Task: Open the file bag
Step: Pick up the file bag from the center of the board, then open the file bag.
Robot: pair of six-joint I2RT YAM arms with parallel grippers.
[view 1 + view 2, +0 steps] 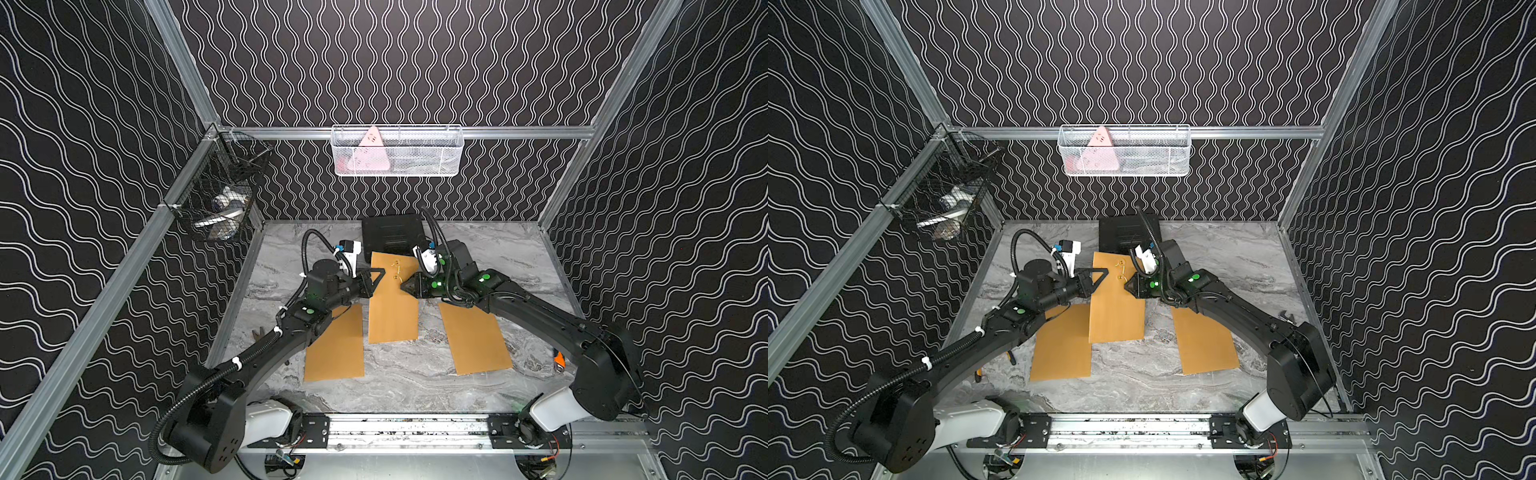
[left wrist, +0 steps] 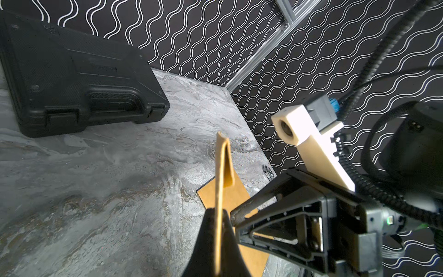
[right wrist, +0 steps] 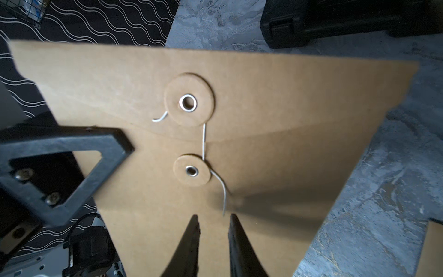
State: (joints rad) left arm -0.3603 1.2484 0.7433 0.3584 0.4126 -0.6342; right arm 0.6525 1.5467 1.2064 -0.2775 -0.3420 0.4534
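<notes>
the file bag (image 1: 392, 307) lies mid-desk, its flap end toward the far edge, where a black case (image 1: 390, 232) stands. a second brown bag (image 1: 336, 349) lies nearer the desk's (image 1: 415, 386) left edge and a third brown bag (image 1: 473, 340) nearer its right edge.

both top views show the left gripper (image 1: 376, 277) at the file bag's left side and the right gripper (image 1: 402, 285) at its right side. the fastening is only a few pale specks there, and neither grip can be read.

the left wrist view settles one grip: the left jaws are pressed together on the bag's edge. the bag is seen edge-on and held up off the desk.

only the right wrist view shows the closure. an upper disc (image 3: 189, 103) sits on the flap and a lower disc (image 3: 191, 170) on the body. a white string (image 3: 203, 141) runs from one to the other, then curls loose toward the right jaws. these stand a narrow gap apart with brown card showing between them. the string's free end stops just short of the tips, and no grip on it shows.
</notes>
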